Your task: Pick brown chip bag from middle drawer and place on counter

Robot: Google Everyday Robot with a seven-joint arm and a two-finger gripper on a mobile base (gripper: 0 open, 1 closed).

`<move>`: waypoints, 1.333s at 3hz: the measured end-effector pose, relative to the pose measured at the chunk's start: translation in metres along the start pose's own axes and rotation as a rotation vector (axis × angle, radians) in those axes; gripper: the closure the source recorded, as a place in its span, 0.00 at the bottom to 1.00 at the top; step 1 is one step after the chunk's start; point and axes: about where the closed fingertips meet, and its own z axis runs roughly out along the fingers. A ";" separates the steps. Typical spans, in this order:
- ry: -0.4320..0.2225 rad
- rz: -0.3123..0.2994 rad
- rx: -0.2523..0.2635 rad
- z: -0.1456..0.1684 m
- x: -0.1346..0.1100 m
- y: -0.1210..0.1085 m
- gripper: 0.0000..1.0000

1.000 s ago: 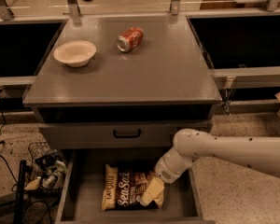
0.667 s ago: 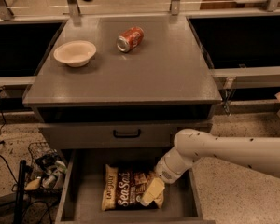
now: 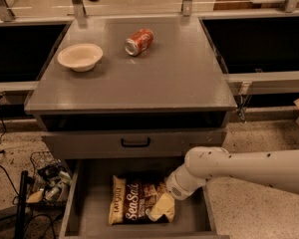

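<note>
Camera view, gripper (image 3: pixel 162 211) at chip bag (image 3: pixel 132 206), right edge

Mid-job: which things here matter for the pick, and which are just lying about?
Job: crinkly dark-brown chip bag; open gray metal middle drawer; flat gray counter; gripper, down in the drawer at the bag's right end.
Lying about: cream bowl and orange-red soda can on the counter.

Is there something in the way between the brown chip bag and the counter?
Yes, in part. The gripper is at the brown chip bag in the middle drawer. The closed drawer front and the edge of the counter stand between them. On the counter, the bowl and soda can sit far back.
</note>
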 end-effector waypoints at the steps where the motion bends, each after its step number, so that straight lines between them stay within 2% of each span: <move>1: 0.000 0.000 0.009 0.009 0.001 -0.002 0.00; 3: -0.042 0.010 -0.002 0.025 -0.015 -0.004 0.00; 4: -0.073 0.001 -0.032 0.052 -0.045 -0.001 0.00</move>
